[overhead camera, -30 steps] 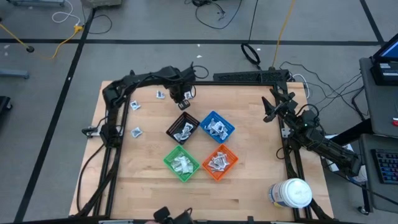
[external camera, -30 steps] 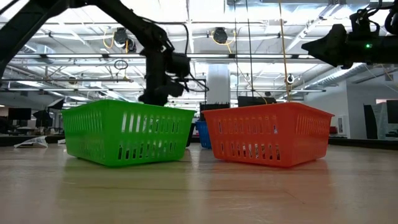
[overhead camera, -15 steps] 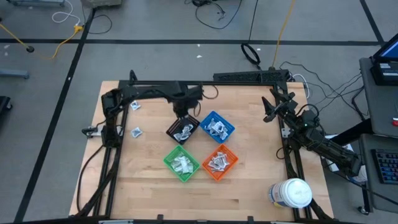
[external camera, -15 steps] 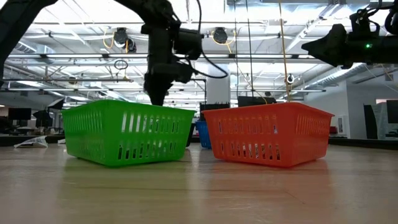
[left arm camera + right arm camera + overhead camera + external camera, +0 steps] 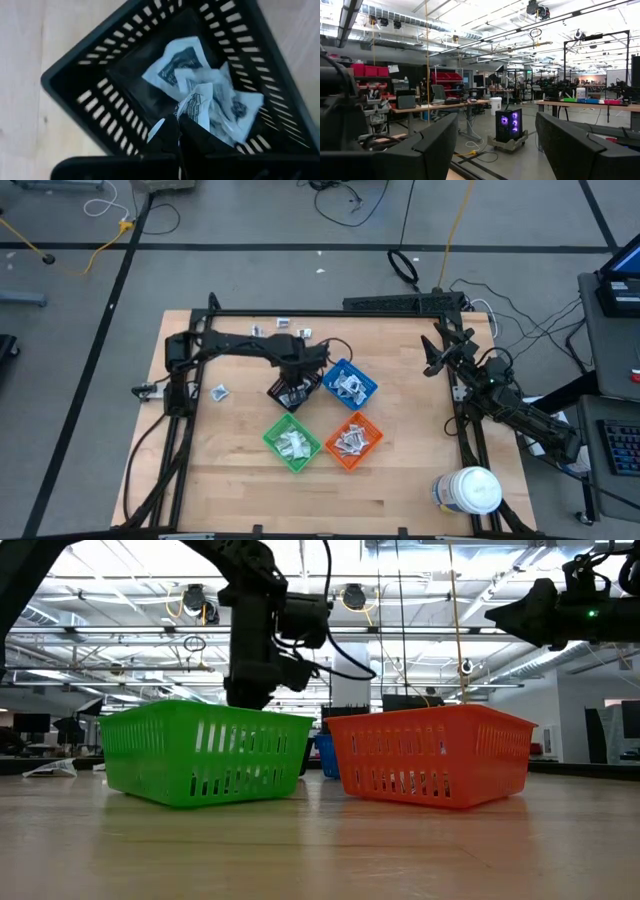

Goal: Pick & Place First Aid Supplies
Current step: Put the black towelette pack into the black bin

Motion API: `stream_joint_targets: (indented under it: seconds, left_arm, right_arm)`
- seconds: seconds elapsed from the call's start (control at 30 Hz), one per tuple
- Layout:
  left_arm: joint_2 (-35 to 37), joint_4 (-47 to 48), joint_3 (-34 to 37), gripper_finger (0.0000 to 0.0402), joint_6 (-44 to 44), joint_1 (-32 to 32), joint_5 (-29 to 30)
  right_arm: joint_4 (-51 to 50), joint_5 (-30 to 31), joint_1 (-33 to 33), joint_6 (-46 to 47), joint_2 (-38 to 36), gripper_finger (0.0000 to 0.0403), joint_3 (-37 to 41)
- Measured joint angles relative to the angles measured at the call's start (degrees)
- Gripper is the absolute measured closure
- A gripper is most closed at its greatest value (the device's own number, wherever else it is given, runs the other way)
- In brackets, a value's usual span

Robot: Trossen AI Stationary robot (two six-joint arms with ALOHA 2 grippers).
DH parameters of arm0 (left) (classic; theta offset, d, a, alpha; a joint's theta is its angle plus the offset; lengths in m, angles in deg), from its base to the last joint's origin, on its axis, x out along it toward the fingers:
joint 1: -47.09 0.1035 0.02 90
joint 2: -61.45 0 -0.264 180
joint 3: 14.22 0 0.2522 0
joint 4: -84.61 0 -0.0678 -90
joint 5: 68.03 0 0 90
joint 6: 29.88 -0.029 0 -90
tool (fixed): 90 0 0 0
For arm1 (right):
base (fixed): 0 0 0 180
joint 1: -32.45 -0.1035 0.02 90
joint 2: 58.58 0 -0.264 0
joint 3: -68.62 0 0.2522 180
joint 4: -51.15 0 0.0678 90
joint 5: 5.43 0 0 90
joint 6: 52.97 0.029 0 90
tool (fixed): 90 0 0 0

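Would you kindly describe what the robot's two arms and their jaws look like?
Both arms are dark, nearly black, built of slim jointed segments on black frames at the table edges. The left arm trails a looping black cable near its wrist. The right arm is bulkier at its joints. Each gripper ends in two flat, dark, blocky jaws.

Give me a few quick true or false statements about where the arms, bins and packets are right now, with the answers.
1. The left gripper is shut on a packet above the black bin. True.
2. The right gripper is reaching into the orange bin. False: it waits open near the table's right edge.
3. The white jar stands inside the green bin. False: it sits at the table's near right corner.
4. Loose packets lie on the table. True.
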Motion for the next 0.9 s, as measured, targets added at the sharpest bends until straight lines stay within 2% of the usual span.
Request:
stream_joint_targets:
  seconds: [0.17, 0.27, 0.47, 0.6, 0.73, 0.9]
  left_arm:
    - [0.0, -3.6, 2.7, 0.0398, 0.3, -1.1, 0.3]
    - [0.0, -3.7, 2.7, 0.0377, 2.2, -1.1, 0.2]
    - [0.0, -3.4, 2.4, 0.0278, 0.4, -1.0, -1.4]
    - [0.0, 0.6, -0.4, 0.0212, -1.4, 0.5, -1.5]
    - [0.0, 3.7, -3.5, 0.0170, -8.7, 2.3, -1.7]
    - [0.0, 4.9, -5.6, 0.0144, -21.8, 3.6, -1.4]
  right_arm:
    - [0.0, 0.0, 0.0, 0.0, 0.0, 0.0140, 0.0]
    - [0.0, 0.0, 0.0, 0.0, 0.0, 0.0140, 0.0]
    - [0.0, 0.0, 0.0, 0.0, 0.0, 0.0140, 0.0]
    - [0.0, 0.0, 0.0, 0.0, 0.0, 0.0140, 0.0]
    - [0.0, 0.0, 0.0, 0.0, 0.0, 0.0140, 0.0]
    - [0.0, 0.0, 0.0, 0.0, 0.0, 0.0140, 0.0]
